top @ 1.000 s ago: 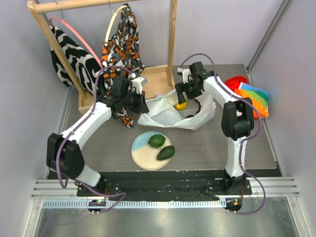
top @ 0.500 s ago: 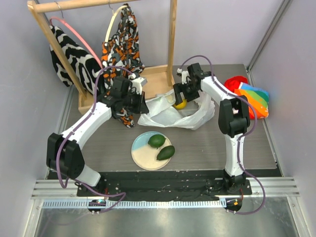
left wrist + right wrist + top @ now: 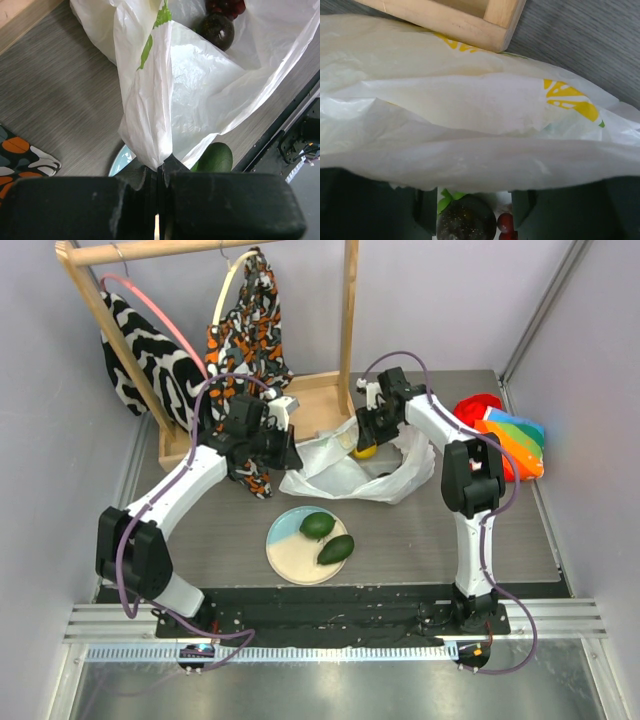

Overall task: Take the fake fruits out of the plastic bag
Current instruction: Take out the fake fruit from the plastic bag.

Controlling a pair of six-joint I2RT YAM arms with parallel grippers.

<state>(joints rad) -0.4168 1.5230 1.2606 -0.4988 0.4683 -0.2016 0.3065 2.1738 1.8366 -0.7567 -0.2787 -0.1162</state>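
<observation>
A grey wood-grain table (image 3: 420, 540) fills the scene, with a wooden clothes rack (image 3: 330, 390) at its back edge. The plastic bag (image 3: 340, 475) lies crumpled near the back of the table, just in front of the rack. Its long axis runs left to right, and its mouth appears to open upward and toward the right arm. The left gripper (image 3: 159, 172) is clamped tight on a gathered fold of the bag's left edge. The right gripper (image 3: 368, 435) sits at the back rim with its jaws standing apart and bag film draped across them. A lemon (image 3: 365, 451) shows just below it, but the views do not show whether it is gripped. A dark fruit (image 3: 218, 30) and grapes (image 3: 226, 6) sit deep inside the bag. Two avocados (image 3: 318, 525) lie on the plate (image 3: 285, 558). To do this step well, the left arm should probably hold the fold taut and high. The right jaws have closed on something, and they may pinch plastic along with the fruit.
</observation>
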